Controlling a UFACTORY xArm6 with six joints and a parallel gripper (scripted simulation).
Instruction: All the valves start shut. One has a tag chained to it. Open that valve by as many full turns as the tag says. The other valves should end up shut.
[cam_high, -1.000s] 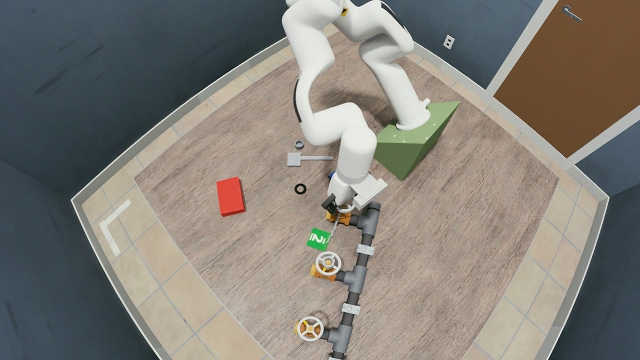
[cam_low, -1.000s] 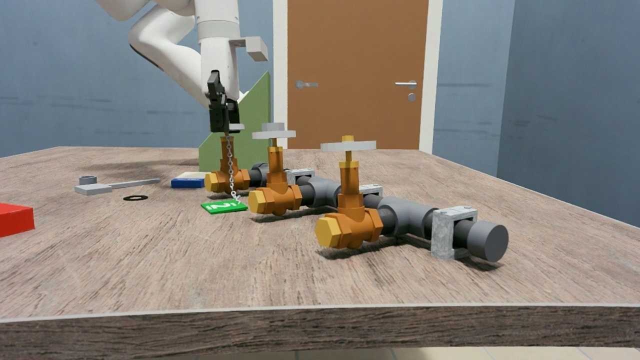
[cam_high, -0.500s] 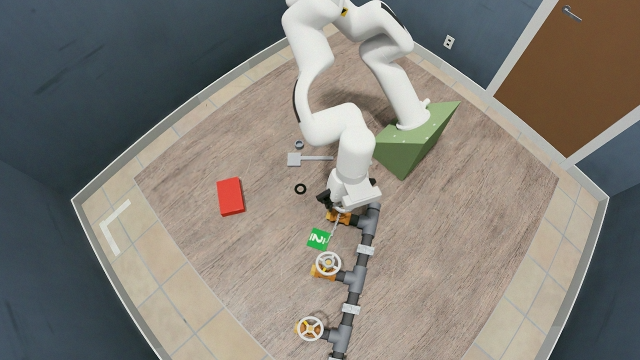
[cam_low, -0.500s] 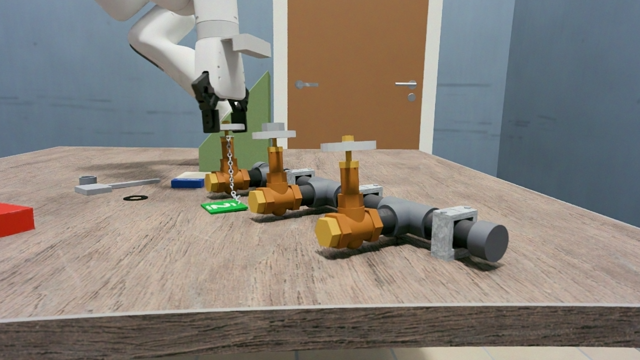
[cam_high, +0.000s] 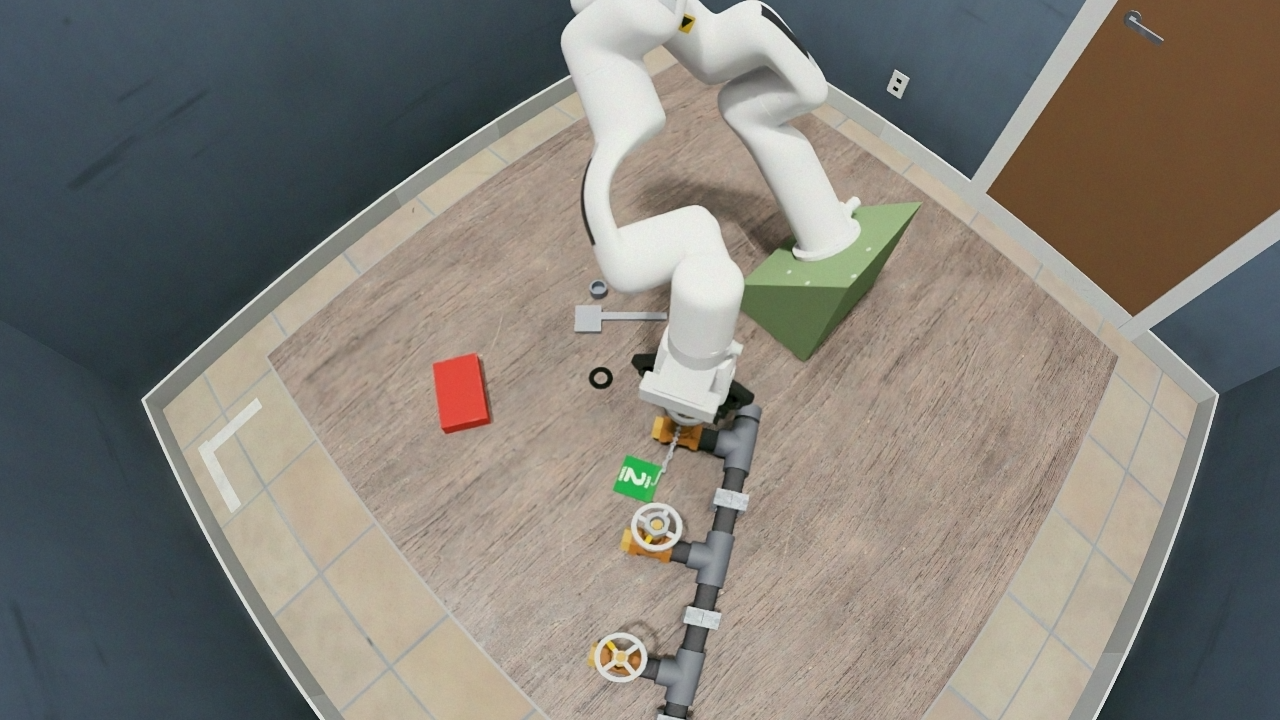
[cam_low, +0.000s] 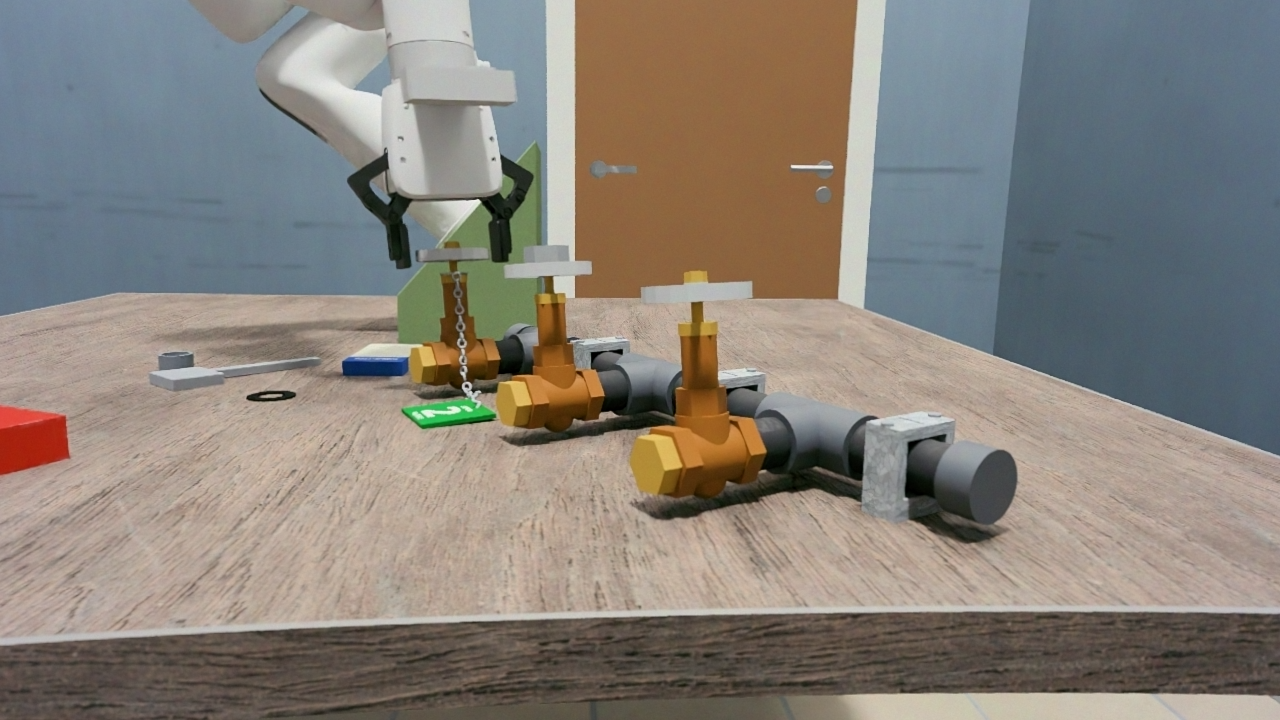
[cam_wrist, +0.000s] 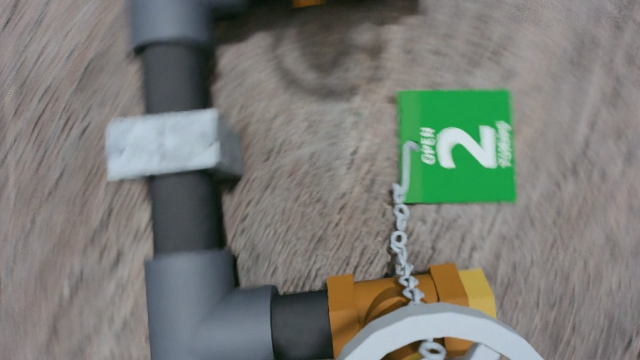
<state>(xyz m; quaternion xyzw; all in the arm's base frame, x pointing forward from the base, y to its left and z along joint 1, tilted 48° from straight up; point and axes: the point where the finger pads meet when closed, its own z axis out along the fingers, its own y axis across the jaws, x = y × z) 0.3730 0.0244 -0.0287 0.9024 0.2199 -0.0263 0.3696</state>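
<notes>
Three brass valves with grey handwheels stand along a grey pipe (cam_low: 805, 429). The far valve (cam_low: 452, 344) has a chain leading to a green tag (cam_low: 447, 412) lying flat on the table; the tag reads "OPEN 2 TURNS" in the wrist view (cam_wrist: 456, 146). My gripper (cam_low: 450, 248) is open, its fingers straddling the far valve's handwheel (cam_low: 452, 254) at rim height with a gap on each side. That wheel's rim shows at the bottom of the wrist view (cam_wrist: 440, 332). The middle valve (cam_low: 550, 380) and the near valve (cam_low: 698, 438) stand untouched.
A red block (cam_high: 460, 391), a black ring (cam_high: 604, 371), a grey flat tool (cam_high: 617, 317) and a small grey cap (cam_high: 597, 288) lie left of the arm. A blue block (cam_low: 375, 364) lies behind the far valve. The green wedge base (cam_high: 827, 277) holds the arm.
</notes>
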